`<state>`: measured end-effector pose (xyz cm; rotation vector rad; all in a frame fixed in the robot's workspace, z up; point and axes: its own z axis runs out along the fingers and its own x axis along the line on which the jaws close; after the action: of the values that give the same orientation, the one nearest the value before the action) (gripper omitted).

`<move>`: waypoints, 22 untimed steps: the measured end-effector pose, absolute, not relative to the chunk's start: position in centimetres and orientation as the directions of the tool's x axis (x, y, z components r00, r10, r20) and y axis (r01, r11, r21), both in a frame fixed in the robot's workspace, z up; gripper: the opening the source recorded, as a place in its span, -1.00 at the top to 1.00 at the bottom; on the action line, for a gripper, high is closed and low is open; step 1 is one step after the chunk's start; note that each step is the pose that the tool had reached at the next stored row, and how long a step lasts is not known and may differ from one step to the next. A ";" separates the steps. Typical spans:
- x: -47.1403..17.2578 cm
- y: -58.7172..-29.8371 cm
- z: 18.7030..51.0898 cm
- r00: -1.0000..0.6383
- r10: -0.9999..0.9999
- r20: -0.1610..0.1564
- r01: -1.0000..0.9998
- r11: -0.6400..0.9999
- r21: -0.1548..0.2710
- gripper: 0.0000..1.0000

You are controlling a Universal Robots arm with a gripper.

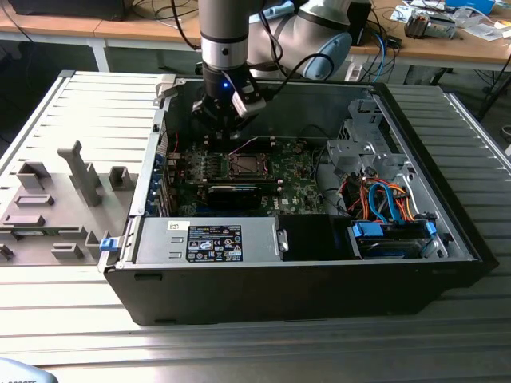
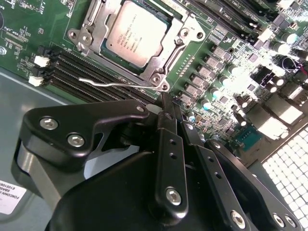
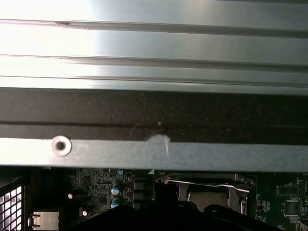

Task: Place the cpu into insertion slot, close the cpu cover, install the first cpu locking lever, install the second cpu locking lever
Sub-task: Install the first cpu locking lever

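The cpu (image 2: pixel 136 33) sits in the insertion slot (image 2: pixel 169 23), its pale metal top showing through the square window of the cpu cover (image 2: pixel 98 36), which lies flat over it in the second wrist view. Nearest that camera, the gripper (image 2: pixel 166 103) hangs just short of the socket with its black fingers (image 2: pixel 168 144) drawn together to a point — nothing is held between them. Just beyond the tip, a thin silver locking lever (image 2: pixel 113 83) lies along the near edge of the socket, its bent handle standing off the frame over the black memory slots (image 2: pixel 72 72); judged from this, it is not yet latched. Whether the lever on the far side of the socket is hooked cannot be told. In the first wrist view the same wire lever (image 3: pixel 207 183) crosses above the socket, with the case wall (image 3: pixel 154 115) behind. Farther out, in the exterior view, the arm stands inside the open computer case (image 1: pixel 303 295), the gripper (image 1: pixel 225 128) over the green motherboard (image 1: pixel 299 187) just behind the socket (image 1: pixel 247 165). Risks, as judged: the closed tip could slide off the springy lever and strike the memory slots or nearby capacitors — a glancing contact would cause it; pressing at an angle could bend the lever or miss its retaining hook.
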<state>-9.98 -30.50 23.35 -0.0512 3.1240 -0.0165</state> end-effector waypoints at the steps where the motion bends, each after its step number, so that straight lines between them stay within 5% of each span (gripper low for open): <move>1: -10.0 -30.5 23.3 -0.999 -0.033 -0.017 -0.033 0.999 -0.011 0.79; 22: -10.0 -30.5 22.8 -0.999 -0.033 -0.017 -0.033 0.999 -0.011 0.79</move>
<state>-9.98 -30.50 22.80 -0.0512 3.1240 -0.0164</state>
